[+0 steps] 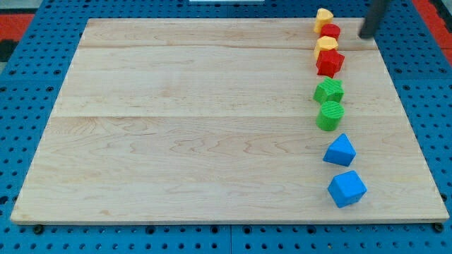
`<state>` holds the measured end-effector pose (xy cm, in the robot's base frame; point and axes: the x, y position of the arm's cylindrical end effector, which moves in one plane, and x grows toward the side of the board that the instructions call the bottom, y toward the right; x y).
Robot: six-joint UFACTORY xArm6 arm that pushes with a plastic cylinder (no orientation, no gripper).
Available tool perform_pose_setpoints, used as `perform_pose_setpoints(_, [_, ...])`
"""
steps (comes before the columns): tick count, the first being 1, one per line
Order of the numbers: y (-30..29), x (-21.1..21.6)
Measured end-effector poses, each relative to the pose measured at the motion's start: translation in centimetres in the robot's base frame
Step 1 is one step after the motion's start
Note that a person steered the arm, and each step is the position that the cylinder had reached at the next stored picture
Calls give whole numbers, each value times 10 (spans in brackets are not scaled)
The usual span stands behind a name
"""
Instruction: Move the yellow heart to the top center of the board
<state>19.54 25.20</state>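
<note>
Two yellow blocks sit in a column near the board's right edge. The upper one (323,17), at the top right corner, looks like the yellow heart. The lower yellow block (326,44) looks like a hexagon. A red round block (330,31) lies between them, touching both. A red star (330,63) lies just below the lower yellow block. My tip (366,35) is at the top right, to the right of the red round block and clear of all the blocks.
Further down the same column are a green star (328,90), a green cylinder (329,115), a blue triangle (340,150) and a blue cube (347,188). The wooden board (198,120) lies on a blue pegboard.
</note>
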Motion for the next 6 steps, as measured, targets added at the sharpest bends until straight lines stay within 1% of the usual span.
perform_pose_setpoints(2, [-3, -4])
perform_pose_setpoints(3, [-88, -4])
perform_pose_setpoints(4, [-220, -3])
perform_pose_setpoints(5, [-232, -3])
perform_pose_setpoints(6, [-197, -4])
